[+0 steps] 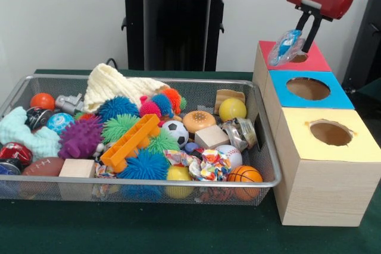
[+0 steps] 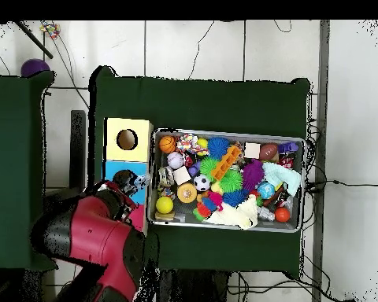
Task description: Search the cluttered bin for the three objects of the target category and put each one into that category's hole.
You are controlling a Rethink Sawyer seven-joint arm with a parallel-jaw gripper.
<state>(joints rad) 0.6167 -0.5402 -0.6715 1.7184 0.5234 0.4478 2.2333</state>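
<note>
The black pincer [image 1: 303,35] is clamped on a crinkly clear-blue plastic packet [image 1: 284,47] (hanging aslant) directly over the round hole [image 1: 297,57] of the blue-topped wooden box [image 1: 314,62].

We see a plain pale wall [image 1: 59,22] behind the table [image 1: 149,230], which wears a dark green cloth. From above, we find the floor [image 2: 192,47] laid in large light tiles with dark seams, thin black cables [image 2: 318,185] trailing across it. A second green-covered table [image 2: 11,157] stands apart to one side, a purple ball [image 2: 33,67] near its corner.
</note>
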